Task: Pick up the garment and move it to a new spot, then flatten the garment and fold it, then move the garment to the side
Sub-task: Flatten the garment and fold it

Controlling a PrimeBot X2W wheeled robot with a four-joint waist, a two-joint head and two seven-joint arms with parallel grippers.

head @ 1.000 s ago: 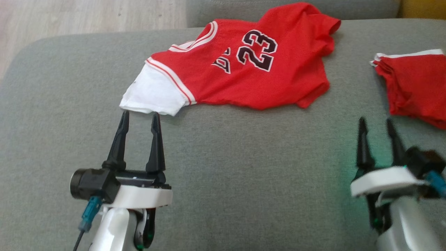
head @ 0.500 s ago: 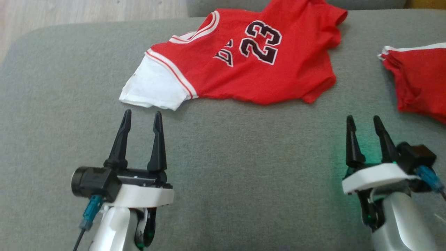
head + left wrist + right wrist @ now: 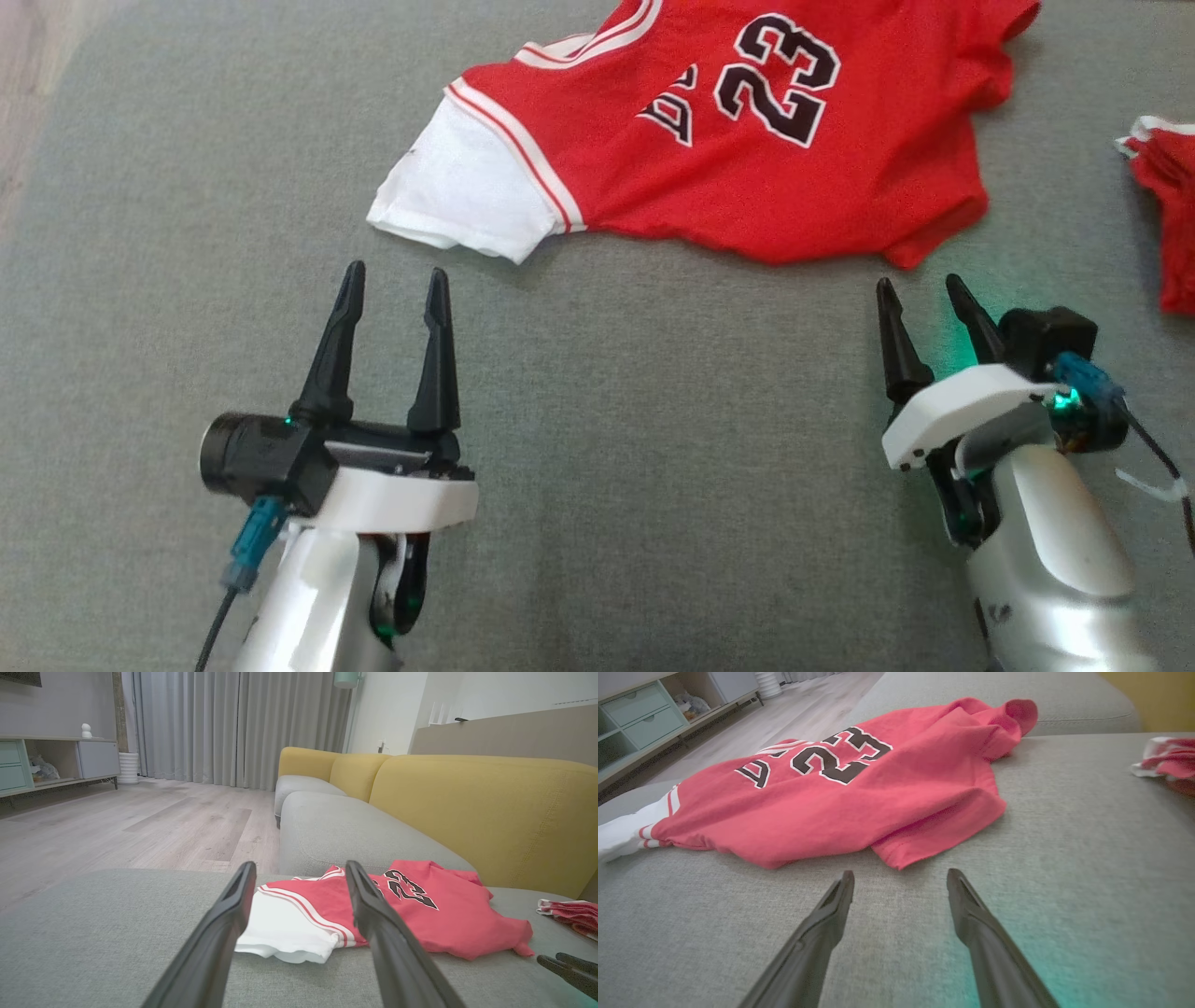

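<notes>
The garment (image 3: pixel 747 177) is a red jersey with a dark "23" and a white sleeve. It lies rumpled on the grey sofa seat (image 3: pixel 653 420). My left gripper (image 3: pixel 396 271) stands open just short of the white sleeve (image 3: pixel 280 928), touching nothing. My right gripper (image 3: pixel 918 282) is open too, its tips close to the jersey's near hem corner (image 3: pixel 896 856). From the right wrist, the garment (image 3: pixel 831 807) lies straight ahead of the open right gripper (image 3: pixel 901 872). In the left wrist view the sleeve shows between the spread fingers of my left gripper (image 3: pixel 300 864).
A second red and white cloth (image 3: pixel 1167 215) lies bunched on the seat to the right of the jersey. The yellow backrest (image 3: pixel 467 807) rises behind the seat. Wooden floor (image 3: pixel 117 830) lies beyond the seat's left edge.
The head camera has shifted, so the jersey sits higher and further right in view. My right gripper has come closer to the hem corner. The left gripper's tips stand a little further from the sleeve.
</notes>
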